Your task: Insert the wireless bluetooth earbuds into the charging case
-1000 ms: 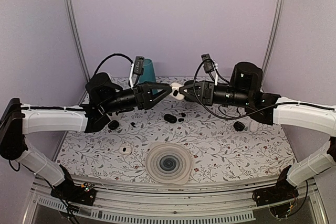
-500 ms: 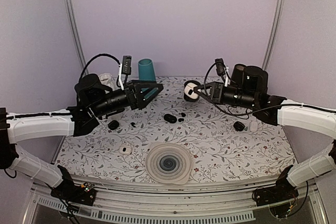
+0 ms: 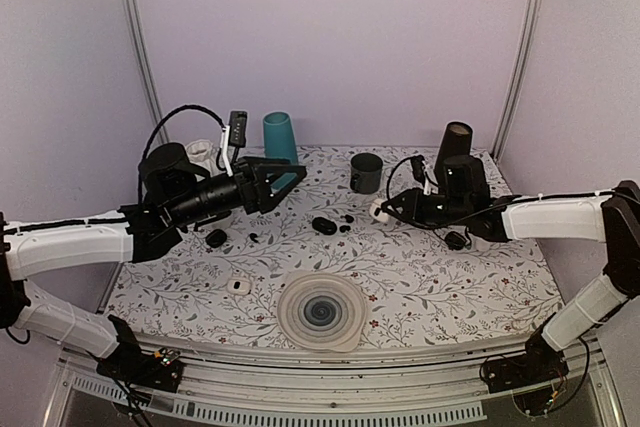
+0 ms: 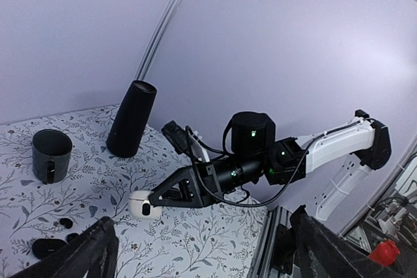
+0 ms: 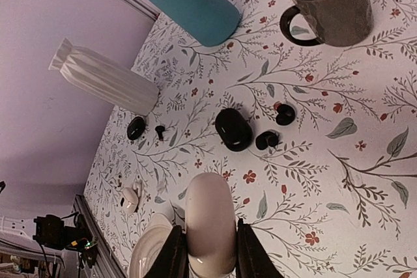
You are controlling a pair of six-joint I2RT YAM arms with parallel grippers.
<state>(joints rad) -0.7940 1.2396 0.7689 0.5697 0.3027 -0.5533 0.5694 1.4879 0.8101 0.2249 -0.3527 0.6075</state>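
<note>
Case (image 5: 210, 222), white, clamped in right gripper (image 3: 386, 209), lowered near table (image 3: 450, 287); left gripper (image 3: 300, 171) spread wide, empty, retreated.

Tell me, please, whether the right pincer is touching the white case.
Touching. The right wrist view shows the right pincer clamped against both sides of the white case.

Lighting: bright, even, diffuse; lilac cast overall.
Shadows: soft, faint, on table (image 3: 480, 287) around mug (image 3: 366, 173).
Top view: poles (image 3: 140, 57) left and right of mug bowed by lens.
Left wrist view: left fingers (image 4: 81, 258) below mug blurred.
Right wrist view: white charging case (image 5: 210, 222) below mug soft-focus, mild sheen.
</note>
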